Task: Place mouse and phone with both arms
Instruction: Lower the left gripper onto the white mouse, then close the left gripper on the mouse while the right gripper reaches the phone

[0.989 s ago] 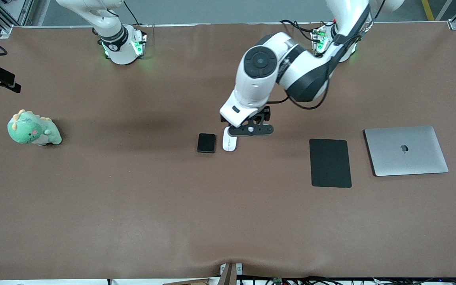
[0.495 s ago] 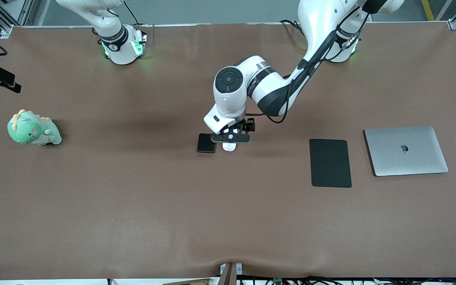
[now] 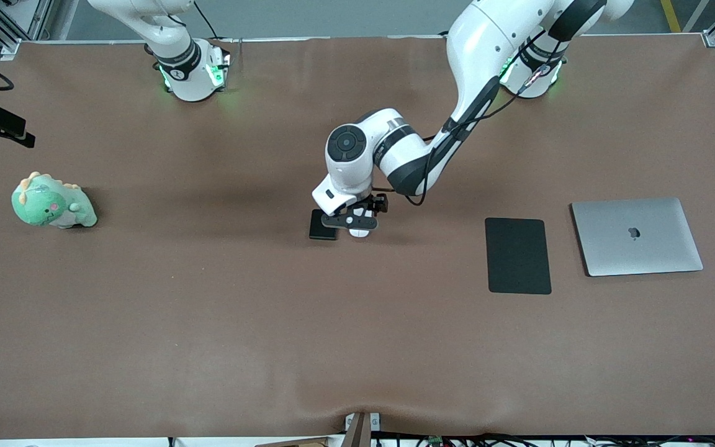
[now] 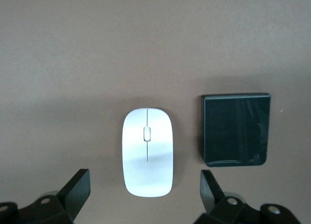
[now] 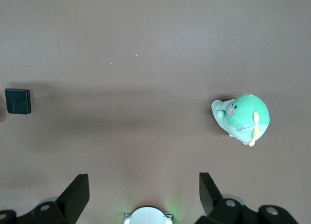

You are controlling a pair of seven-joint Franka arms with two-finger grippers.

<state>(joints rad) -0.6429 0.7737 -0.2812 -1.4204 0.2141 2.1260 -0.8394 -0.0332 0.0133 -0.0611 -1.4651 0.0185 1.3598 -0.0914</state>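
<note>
The white mouse (image 3: pixel 360 233) lies mid-table beside the black phone (image 3: pixel 321 230), the phone toward the right arm's end. My left gripper (image 3: pixel 351 220) hangs open low over the mouse and hides most of it in the front view. In the left wrist view the mouse (image 4: pixel 147 152) sits between the spread fingers of the left gripper (image 4: pixel 144 185), untouched, with the phone (image 4: pixel 235 135) just outside one finger. My right gripper (image 5: pixel 143 184) is open and empty, high above the table by its own base; the phone (image 5: pixel 18 101) shows far off there.
A large flat black mouse pad (image 3: pixel 517 255) and a closed silver laptop (image 3: pixel 635 236) lie toward the left arm's end. A green plush dinosaur (image 3: pixel 52 203) sits toward the right arm's end and also shows in the right wrist view (image 5: pixel 241 118).
My left arm has swung toward the right arm's end and come down, so its open gripper now covers the mouse. Mouse, phone and right arm have not moved.
</note>
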